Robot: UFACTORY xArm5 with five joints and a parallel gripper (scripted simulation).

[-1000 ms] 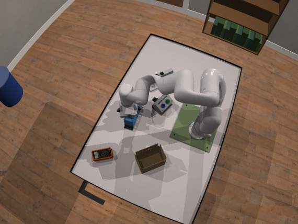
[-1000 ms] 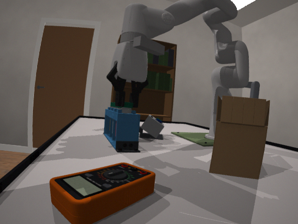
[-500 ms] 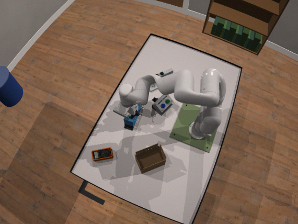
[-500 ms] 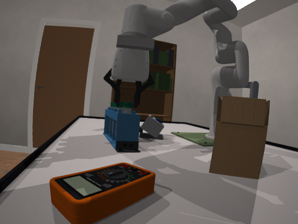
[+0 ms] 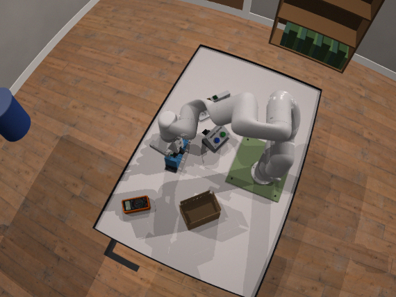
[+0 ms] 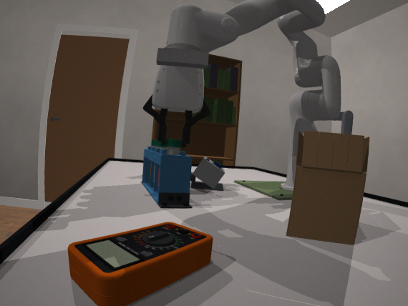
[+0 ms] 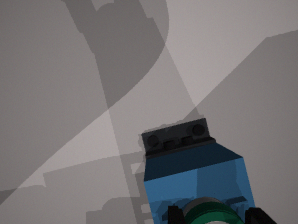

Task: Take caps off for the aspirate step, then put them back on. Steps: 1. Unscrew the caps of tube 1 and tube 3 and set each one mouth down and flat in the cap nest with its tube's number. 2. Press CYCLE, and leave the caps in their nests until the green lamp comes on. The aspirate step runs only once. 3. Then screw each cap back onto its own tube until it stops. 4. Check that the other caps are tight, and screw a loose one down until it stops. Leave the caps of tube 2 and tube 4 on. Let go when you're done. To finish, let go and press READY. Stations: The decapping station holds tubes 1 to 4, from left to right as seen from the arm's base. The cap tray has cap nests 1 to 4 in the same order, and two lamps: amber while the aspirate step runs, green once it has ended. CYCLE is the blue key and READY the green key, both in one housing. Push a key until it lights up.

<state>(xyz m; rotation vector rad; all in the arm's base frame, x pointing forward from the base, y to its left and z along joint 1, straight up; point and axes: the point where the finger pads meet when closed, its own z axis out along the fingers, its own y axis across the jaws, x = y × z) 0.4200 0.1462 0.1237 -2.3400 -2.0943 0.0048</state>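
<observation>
The blue decapping station (image 5: 172,162) (image 6: 168,175) (image 7: 195,170) stands on the white table (image 5: 215,250), left of the key housing. My gripper (image 5: 177,150) (image 6: 174,143) (image 7: 215,216) points straight down over the station's top and is open around a green tube cap (image 6: 174,142) (image 7: 210,211). The cap sits at tube height on the station; I cannot tell which tube it belongs to. The other caps are hidden by the gripper. The grey key housing (image 5: 215,137) (image 6: 208,172) carries the blue CYCLE key (image 5: 217,140) and the green READY key (image 5: 223,134), both unlit.
A flat grey tray lies just beyond the station. A small white unit (image 5: 219,96) with a green spot lies farther back. An orange multimeter (image 5: 135,204) (image 6: 139,257) and an open cardboard box (image 5: 200,209) (image 6: 327,186) stand toward the front. The arm's green base plate (image 5: 243,163) is at the right.
</observation>
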